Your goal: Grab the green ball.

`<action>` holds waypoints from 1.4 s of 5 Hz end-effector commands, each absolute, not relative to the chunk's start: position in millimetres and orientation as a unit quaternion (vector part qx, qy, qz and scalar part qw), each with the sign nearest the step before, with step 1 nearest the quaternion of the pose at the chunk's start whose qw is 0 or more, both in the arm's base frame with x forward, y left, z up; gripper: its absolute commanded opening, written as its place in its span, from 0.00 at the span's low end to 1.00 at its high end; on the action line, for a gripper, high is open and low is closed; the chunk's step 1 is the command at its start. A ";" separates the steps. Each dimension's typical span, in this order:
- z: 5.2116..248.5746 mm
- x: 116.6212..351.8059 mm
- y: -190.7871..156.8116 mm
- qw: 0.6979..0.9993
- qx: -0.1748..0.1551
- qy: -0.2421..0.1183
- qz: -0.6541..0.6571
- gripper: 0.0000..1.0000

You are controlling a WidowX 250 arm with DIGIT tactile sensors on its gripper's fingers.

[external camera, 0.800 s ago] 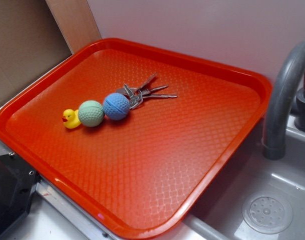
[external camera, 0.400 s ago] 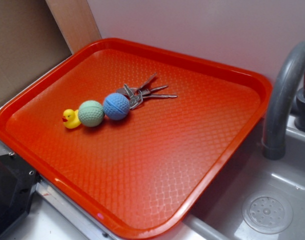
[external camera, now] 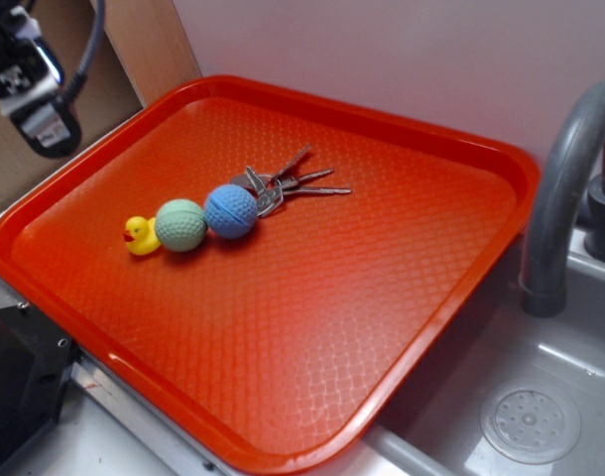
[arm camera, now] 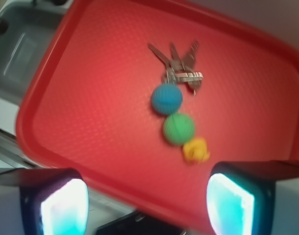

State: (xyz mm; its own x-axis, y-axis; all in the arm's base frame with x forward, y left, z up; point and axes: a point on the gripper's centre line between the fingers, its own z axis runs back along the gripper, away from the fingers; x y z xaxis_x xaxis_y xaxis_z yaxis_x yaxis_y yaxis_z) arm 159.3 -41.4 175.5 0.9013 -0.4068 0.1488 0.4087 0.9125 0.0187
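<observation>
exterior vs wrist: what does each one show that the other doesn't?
Exterior only: the grey faucet, the sink drain, and part of the arm at top left. Wrist only: the end effector fingers, spread apart, nothing between them. Both: the red tray, the green ball between the yellow duck and the blue ball, then the keys.

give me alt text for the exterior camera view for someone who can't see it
A yellow duck, a green ball, a blue ball and a bunch of keys lie in a touching row on a red tray. The gripper hangs at top left, outside the tray; a grey faucet and sink sit right.
</observation>
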 end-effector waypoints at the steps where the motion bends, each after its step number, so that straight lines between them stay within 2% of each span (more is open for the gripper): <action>1: 100.9 172.0 -20.8 0.973 0.019 -0.067 -0.220 1.00; 2: 63.6 191.6 -17.8 0.964 -0.008 -0.100 -0.247 1.00; 3: 39.7 199.5 -23.9 0.965 -0.009 -0.096 -0.243 1.00; 4: 35.1 206.6 -23.6 0.969 -0.008 -0.090 -0.229 1.00; 5: 34.9 206.9 -22.2 0.971 -0.005 -0.083 -0.226 0.00; 7: 32.0 209.3 -22.1 0.971 -0.020 -0.072 -0.226 0.00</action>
State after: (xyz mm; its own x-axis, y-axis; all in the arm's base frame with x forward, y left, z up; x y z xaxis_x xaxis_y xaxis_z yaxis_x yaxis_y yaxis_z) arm 201.7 -20.6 28.8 0.8956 -0.4299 0.1142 0.4348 0.9003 -0.0209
